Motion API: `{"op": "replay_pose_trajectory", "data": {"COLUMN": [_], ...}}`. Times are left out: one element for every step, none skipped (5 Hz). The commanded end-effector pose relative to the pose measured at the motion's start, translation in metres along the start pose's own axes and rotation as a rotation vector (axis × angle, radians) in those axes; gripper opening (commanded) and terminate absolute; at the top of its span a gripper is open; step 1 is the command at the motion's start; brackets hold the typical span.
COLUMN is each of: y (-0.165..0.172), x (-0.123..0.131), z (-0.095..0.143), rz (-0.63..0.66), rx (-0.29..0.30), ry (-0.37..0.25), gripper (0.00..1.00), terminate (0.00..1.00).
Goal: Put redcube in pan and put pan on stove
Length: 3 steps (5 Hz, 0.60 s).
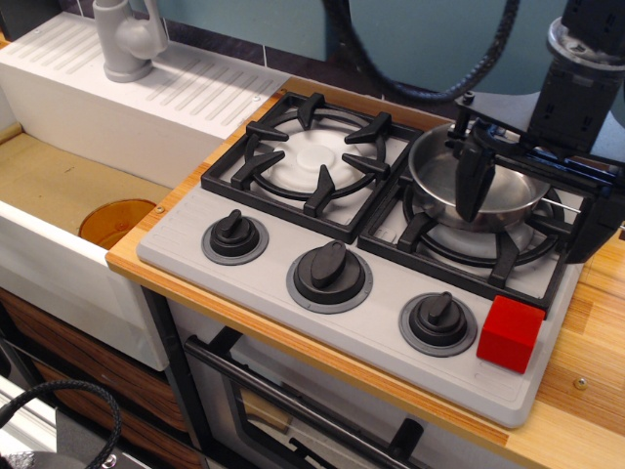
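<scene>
While the pan (pixel 480 181) sits on the right burner grate of the stove (pixel 361 283) at the upper right of the frame, the gripper (pixel 518 191) is lowered over it with its black fingers (pixel 471 181) spread apart, one in front of the bowl's rim and clamping nothing. At the lower right, the redcube (pixel 511 333) rests on the stove's grey front panel, just beside the rightmost knob (pixel 437 320).

Bright red redcube (pixel 511 333), shiny silver pan (pixel 479 181), grey stove (pixel 293 313) (black grates, white burner discs, black knobs).
</scene>
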<state>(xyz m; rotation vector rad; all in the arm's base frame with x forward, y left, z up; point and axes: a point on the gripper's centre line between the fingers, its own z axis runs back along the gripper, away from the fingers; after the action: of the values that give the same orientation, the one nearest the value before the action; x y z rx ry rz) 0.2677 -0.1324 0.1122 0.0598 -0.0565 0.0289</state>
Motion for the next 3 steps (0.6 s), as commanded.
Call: {"op": "replay_pose_trajectory", "data": {"y": [0.0, -0.003, -0.005], "x": [0.0, 0.001, 0.003], "z": [0.0, -0.013, -0.025], "rz": [0.0, 0.007, 0.007], "rx": [0.0, -0.007, -0.013], "ry": [0.0, -0.03, -0.055], "gripper": [1.0, 1.0, 1.0], "terminate": [0.0, 0.0, 0.0]}}
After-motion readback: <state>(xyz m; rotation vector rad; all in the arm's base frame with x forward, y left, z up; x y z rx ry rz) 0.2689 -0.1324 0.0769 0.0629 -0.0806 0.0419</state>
